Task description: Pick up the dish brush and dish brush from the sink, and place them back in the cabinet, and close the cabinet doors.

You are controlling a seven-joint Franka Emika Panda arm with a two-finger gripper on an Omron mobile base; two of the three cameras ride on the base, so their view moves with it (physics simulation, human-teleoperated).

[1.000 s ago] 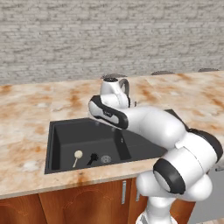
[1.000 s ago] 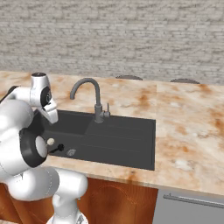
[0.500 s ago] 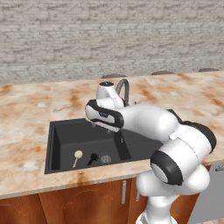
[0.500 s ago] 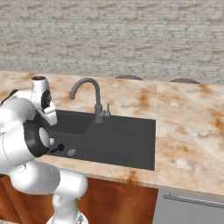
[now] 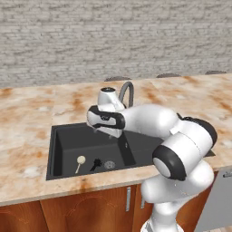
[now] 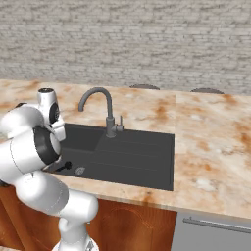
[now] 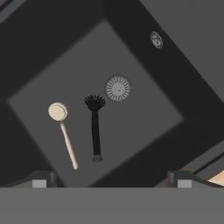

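The gripper [image 7: 112, 183] was held above the sink [image 5: 59, 136], pointing down into the basin, with its jaws spread wide and nothing between them. In the hand view the 2 dark fingertips [image 7: 41, 180] were seen far apart at the bottom edge, with the basin floor lying below them.

On that floor 2 brushes were seen side by side, close together but not touching. The black brush [image 7: 94, 127] lay flat with its bristles toward the round metal drain [image 7: 117, 87], which sat just beyond them. The cream-headed brush [image 7: 63, 133] lay flat beside it, its round head level with the black bristles and its thin tan handle running roughly parallel to the black handle. A small round fitting [image 7: 156, 40] was seen on the dark inner wall of the basin.

In the left base view both brushes were found at the near side of the basin floor, the cream-headed one [image 5: 79, 163] to the left, the black one [image 5: 95, 164] in the middle and the drain [image 5: 109, 164] to the right. The grey tap [image 6: 100, 105] stood at the far edge of the sink, and the ribbed drainboard [image 6: 142, 154] stretched to the right of the basin. The sink was set into a marbled counter [image 6: 206, 147], with a brick wall [image 5: 113, 36] behind it and wooden cupboards [image 5: 68, 213] underneath.
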